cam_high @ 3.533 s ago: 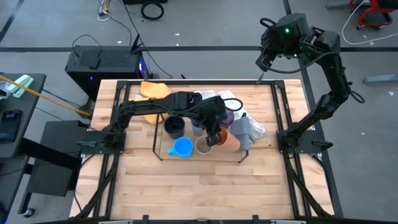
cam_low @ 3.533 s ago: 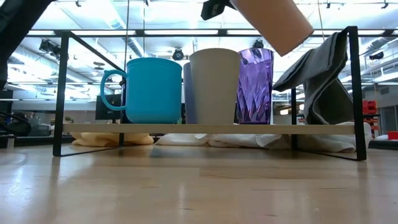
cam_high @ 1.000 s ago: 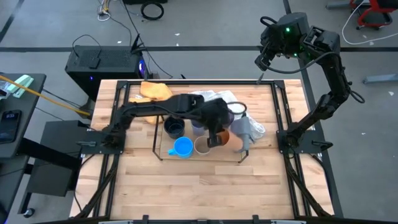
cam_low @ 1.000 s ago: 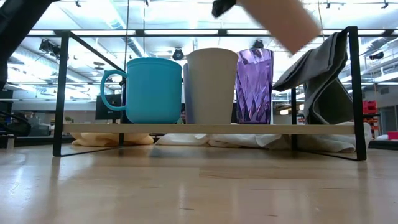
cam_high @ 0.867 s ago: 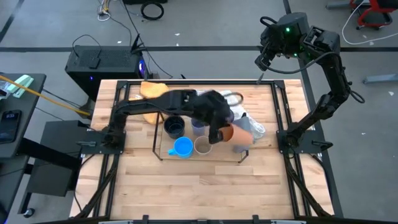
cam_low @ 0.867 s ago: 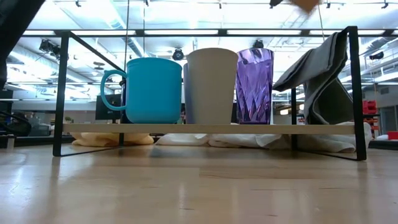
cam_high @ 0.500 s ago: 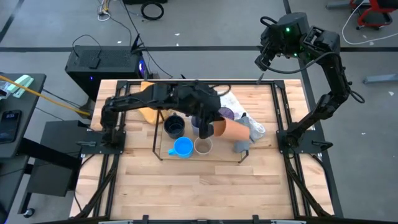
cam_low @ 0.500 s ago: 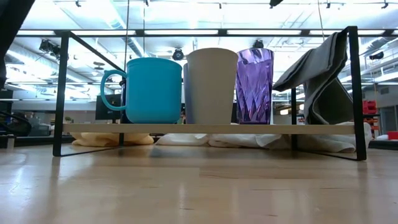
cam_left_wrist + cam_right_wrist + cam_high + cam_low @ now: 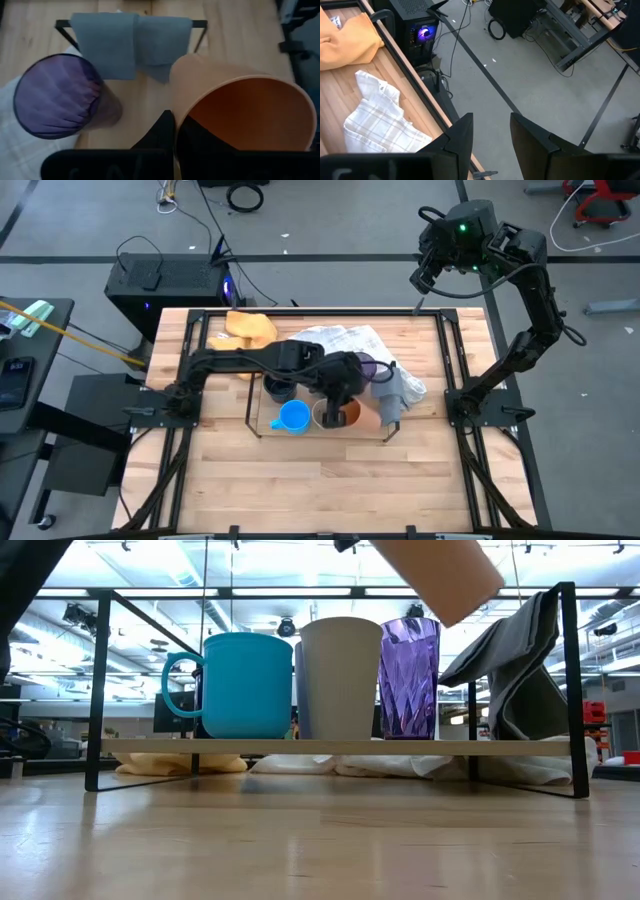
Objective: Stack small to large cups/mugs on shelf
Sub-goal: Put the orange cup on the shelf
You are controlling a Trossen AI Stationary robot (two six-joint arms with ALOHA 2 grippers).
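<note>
The left gripper (image 9: pixel 340 402) is clamped on the rim of a smooth orange plastic cup (image 9: pixel 348 412), one finger inside the mouth and one outside, as the left wrist view shows. It holds the cup (image 9: pixel 436 575) tilted above the low black metal-rod shelf (image 9: pixel 340 747), over the right part of the front row, clear of the board. On the shelf's wooden board stand a bright blue handled mug (image 9: pixel 240 685) at the left, a plain tan cup (image 9: pixel 341 677) just right of it, and a faceted purple tumbler (image 9: pixel 409 678) right of that and a little farther back. A dark navy cup (image 9: pixel 279 388) sits in the far row. A grey cloth (image 9: pixel 515 670) hangs over the shelf's right end. Far off, the right gripper (image 9: pixel 490 131) waits high beyond the table's far right corner, fingers apart around nothing.
</note>
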